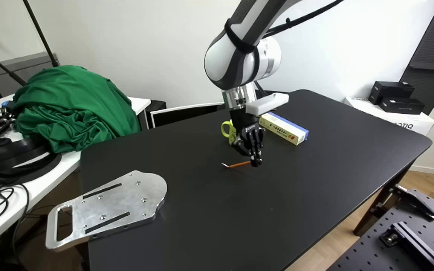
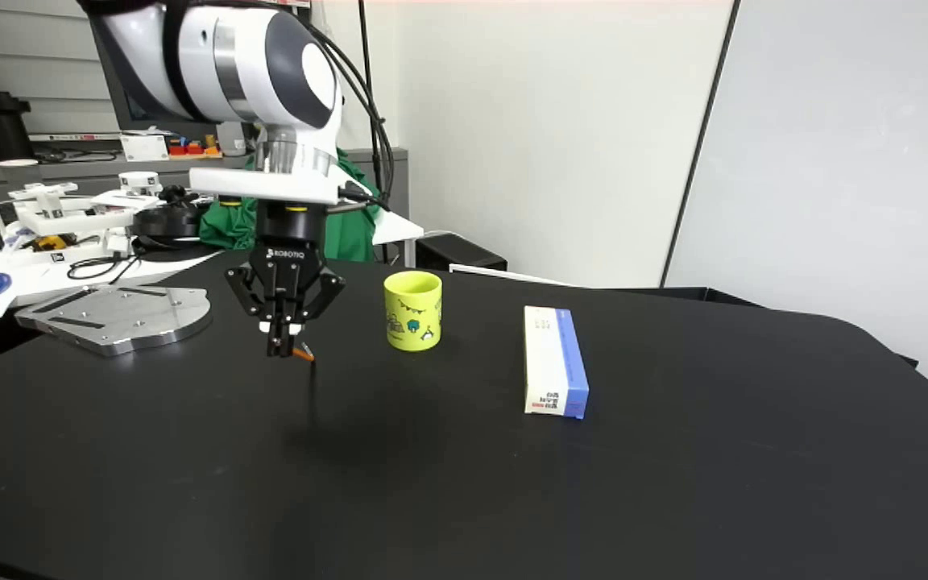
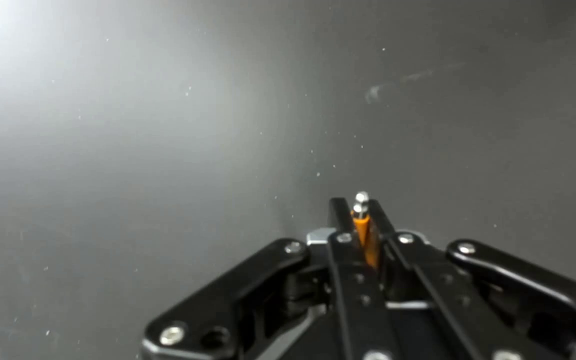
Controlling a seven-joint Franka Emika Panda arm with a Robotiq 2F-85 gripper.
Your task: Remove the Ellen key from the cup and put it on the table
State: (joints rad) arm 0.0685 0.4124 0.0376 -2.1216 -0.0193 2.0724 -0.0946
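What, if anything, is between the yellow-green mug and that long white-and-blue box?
Just bare black tabletop; an exterior view shows that stretch running from the mug to the box.

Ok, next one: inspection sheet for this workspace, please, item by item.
Surface: black table; pale smudge in the wrist view.
Job's things: Ellen key out of the cup, which stands upright; whether the key touches the table, I can't tell.
Clutter: metal plate overhanging the table edge; cream-and-blue box, apart from the cup.
Claw: closed on the key.
Cables: black cable beside the arm.
Surroundings: white desk with green cloth; black boxes beyond the table; white wall.
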